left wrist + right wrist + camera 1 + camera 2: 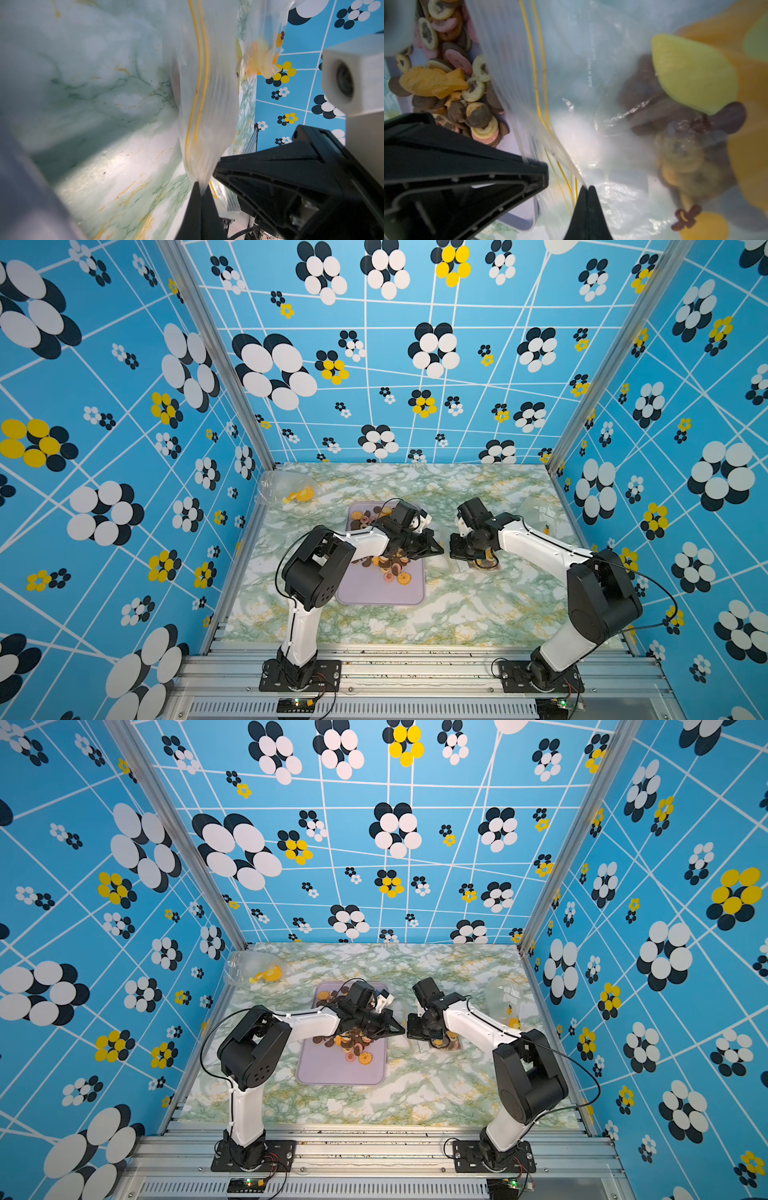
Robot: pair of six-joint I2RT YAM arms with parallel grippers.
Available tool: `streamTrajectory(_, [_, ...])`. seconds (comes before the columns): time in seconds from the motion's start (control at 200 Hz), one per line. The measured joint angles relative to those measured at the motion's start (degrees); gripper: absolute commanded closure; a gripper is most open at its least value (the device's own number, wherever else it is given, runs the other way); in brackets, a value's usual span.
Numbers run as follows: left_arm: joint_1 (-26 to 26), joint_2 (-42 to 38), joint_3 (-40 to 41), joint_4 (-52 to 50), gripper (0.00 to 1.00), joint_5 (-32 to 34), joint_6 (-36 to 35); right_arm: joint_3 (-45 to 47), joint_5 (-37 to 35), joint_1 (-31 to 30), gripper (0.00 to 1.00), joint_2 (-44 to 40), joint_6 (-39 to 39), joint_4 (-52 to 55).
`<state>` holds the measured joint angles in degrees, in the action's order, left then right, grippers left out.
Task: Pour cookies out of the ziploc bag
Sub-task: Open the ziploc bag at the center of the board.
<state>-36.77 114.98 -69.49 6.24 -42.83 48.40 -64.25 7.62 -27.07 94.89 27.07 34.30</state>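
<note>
Left gripper (200, 185): jaws closed, pinching the zip edge of the clear ziploc bag (207, 108). Right gripper (588, 188): jaws closed on the same bag's edge. Most cookies (390, 568) lie heaped on the lavender tray (374, 593). Others show through the bag's plastic, just beside the tray.

The clear ziploc bag (589, 83) has small, faint white words printed on it. The first word looks like "Add". The rest is too blurry to read.
</note>
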Motion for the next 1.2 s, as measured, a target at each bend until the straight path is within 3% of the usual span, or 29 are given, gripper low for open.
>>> streamTrajectory(0.37, [0.00,0.00,0.00,-2.58,1.00,0.52,-1.16,-0.15,-4.57,-0.04,1.00,-0.26,-0.72,0.20])
streamTrajectory(0.819, [0.07,-0.96,-1.49,-15.30,1.00,6.34,-7.52,-5.05,-8.81,-0.20,1.00,-4.57,-0.28,4.92])
streamTrajectory(1.199, [0.28,-3.45,-2.69,-20.24,1.00,9.29,-9.64,-6.64,-10.08,-0.20,1.00,-6.62,1.07,6.86])
